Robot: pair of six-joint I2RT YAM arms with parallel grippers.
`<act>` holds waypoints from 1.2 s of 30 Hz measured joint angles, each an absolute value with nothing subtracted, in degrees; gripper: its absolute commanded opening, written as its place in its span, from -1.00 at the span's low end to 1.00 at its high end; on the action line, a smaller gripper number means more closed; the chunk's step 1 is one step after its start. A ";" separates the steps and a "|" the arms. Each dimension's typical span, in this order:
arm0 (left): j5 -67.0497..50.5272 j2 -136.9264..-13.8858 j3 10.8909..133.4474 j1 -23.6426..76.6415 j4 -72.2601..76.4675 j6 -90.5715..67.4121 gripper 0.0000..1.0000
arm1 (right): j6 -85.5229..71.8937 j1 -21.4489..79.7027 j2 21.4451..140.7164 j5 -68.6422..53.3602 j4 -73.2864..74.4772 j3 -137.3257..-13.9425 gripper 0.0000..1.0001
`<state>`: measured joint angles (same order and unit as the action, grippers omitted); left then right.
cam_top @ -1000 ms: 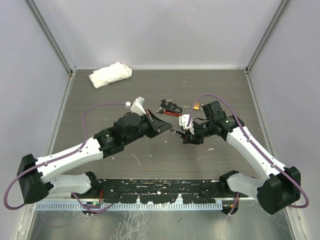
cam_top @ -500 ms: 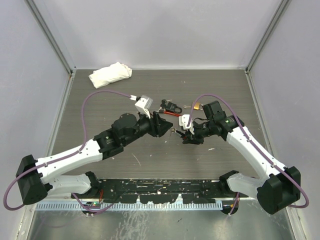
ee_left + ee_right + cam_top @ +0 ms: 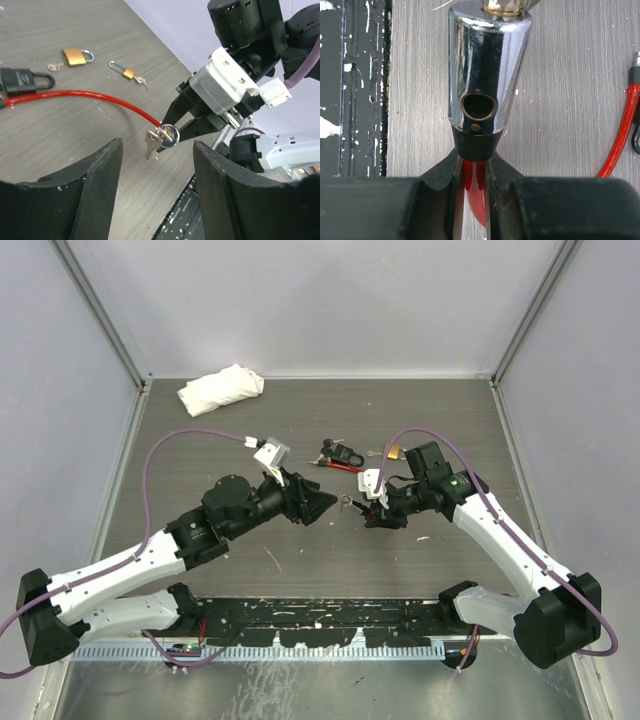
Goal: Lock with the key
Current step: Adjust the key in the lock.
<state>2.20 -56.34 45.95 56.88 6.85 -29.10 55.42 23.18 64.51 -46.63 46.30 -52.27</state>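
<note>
Bench [image 3: 200, 450]: grey wood-grain laminate, flat, flecked with pale scuffs.
Cloth [image 3: 221, 388]: white, soft, a crumpled lump at the far left.
Left gripper [image 3: 318, 505]: matte black curved fingers spread wide, facing the key without touching it.
Right gripper [image 3: 372, 512]: black fingers pinching the red cable [image 3: 90, 96] at the collar, above the bench centre.
Red cable: glossy, thin, arcing from beside the black padlock [image 3: 22, 81].
Lock cylinder [image 3: 487, 65]: polished chrome barrel, black collar, round side hole.
Brass padlock [image 3: 75, 56]: small, squarish.
Key [image 3: 151, 141]: flat silver metal at the cylinder's end.
</note>
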 measured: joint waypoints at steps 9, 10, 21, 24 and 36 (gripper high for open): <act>0.60 -50.68 41.65 56.88 6.74 -35.29 0.47 | 55.42 23.18 64.51 -46.68 46.30 -52.27 -0.98; 0.56 -50.13 40.97 56.86 7.14 -36.14 0.47 | 55.42 23.18 64.51 -46.68 46.30 -52.27 -0.98; 0.21 -50.04 38.85 56.82 8.36 -42.89 0.33 | 55.44 23.18 64.51 -46.65 46.30 -52.25 -0.98; 0.43 -51.53 39.57 56.82 7.33 -44.25 0.24 | 55.44 23.18 64.51 -46.68 46.30 -52.25 -0.98; 1.13 -58.33 46.02 56.82 2.72 -44.82 0.03 | 55.44 23.18 64.51 -46.68 46.30 -52.25 -0.98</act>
